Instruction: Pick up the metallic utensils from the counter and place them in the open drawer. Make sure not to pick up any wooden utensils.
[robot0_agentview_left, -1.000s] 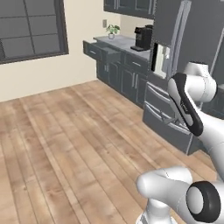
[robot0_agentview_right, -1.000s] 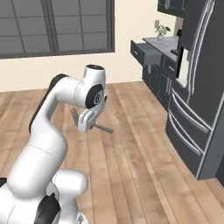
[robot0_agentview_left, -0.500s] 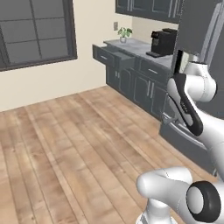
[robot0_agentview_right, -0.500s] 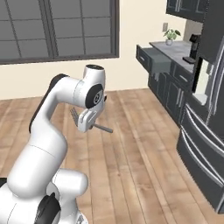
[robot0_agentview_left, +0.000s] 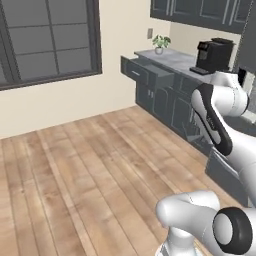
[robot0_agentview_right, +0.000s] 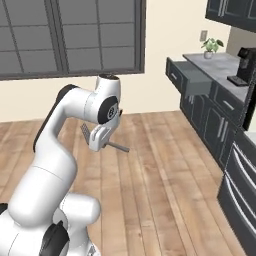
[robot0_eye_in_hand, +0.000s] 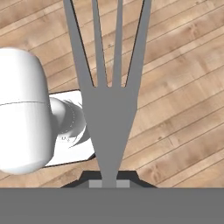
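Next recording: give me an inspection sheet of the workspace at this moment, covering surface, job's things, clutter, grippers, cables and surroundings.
Surface: the counter runs along the right-hand wall, away from the arm; no utensils can be made out on it.
Job's things: a grey metal fork is in the gripper, tines pointing away from the hand, over the wooden floor. The open drawer stands pulled out under the counter's end.
Clutter: a potted plant and a black coffee machine on the counter.
Grippers: gripper shut on the fork, held out in front of the base.
Cables: nothing seen.
Surroundings: dark cabinets, a large window, a beige wall.
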